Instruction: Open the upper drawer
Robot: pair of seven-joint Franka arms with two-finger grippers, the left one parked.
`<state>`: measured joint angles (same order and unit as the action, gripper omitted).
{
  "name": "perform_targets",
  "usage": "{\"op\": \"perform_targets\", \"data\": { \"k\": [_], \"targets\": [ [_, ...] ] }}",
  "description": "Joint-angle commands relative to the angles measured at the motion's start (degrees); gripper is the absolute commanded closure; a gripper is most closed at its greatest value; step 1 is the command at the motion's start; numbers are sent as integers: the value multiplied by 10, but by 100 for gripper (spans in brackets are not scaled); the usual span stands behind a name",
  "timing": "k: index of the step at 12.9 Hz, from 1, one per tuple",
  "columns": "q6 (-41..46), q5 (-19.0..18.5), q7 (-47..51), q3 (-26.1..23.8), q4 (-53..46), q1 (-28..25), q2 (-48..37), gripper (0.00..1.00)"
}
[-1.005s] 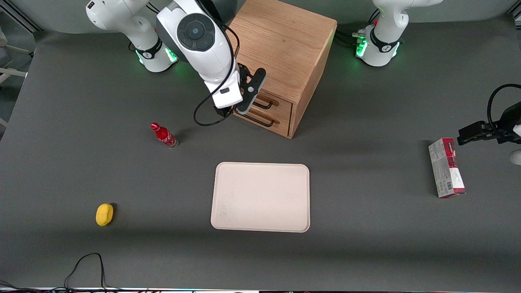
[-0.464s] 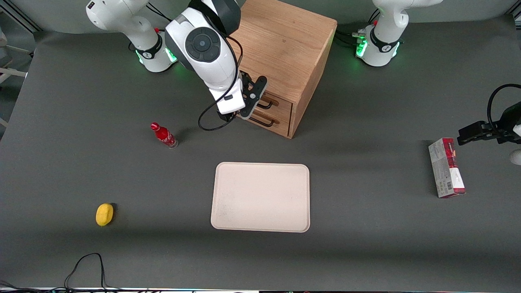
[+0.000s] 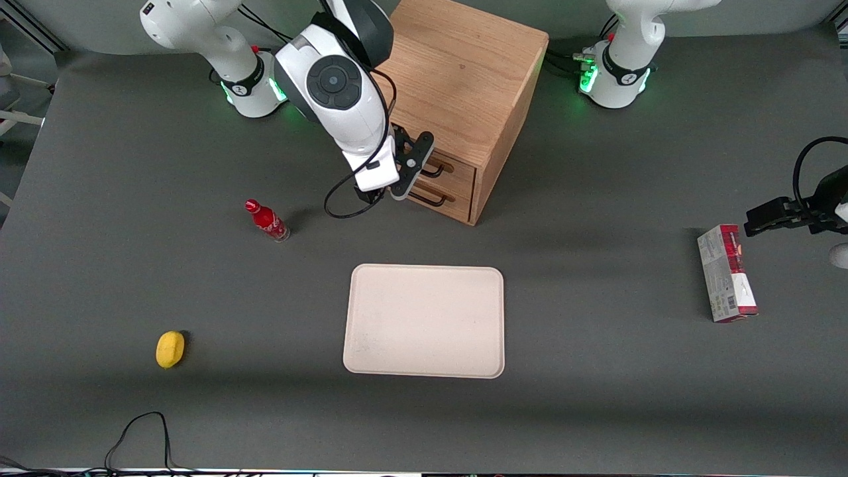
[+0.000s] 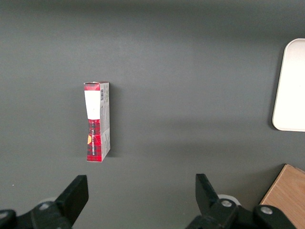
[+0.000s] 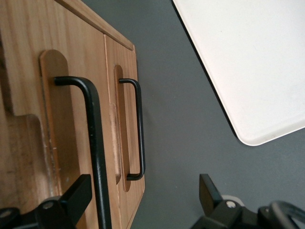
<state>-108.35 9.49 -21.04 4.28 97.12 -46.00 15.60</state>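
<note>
Looking from the front, the gripper [image 3: 405, 173] hung in front of the cabinet [image 3: 464, 79], by the upper drawer [image 3: 445, 169], which was shut. The tray [image 3: 424, 321] held nothing. From the right wrist, the open fingers [image 5: 76, 195] sat around the black handle [image 5: 95, 143].

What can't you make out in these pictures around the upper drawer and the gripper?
1. Inside of the upper drawer: every view, hidden by its shut front.
2. Its black handle: in the front view the open gripper covers one end; in the right wrist view the picture edge cuts it off.
3. Contact: the handle runs between the fingers, but whether they touch it cannot be told.
4. Print on the red and white carton: too small.
</note>
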Motion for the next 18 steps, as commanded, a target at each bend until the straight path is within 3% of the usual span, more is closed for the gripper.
{"op": "perform_targets", "data": {
  "k": [1, 8, 18],
  "targets": [
    [-26, -13, -9, 4, 15, -7, 0, 0],
    [-37, -13, -9, 3, 12, -6, 16, 0],
    [-39, -10, -136, 3, 4, -5, 8, 0]
  ]
}}
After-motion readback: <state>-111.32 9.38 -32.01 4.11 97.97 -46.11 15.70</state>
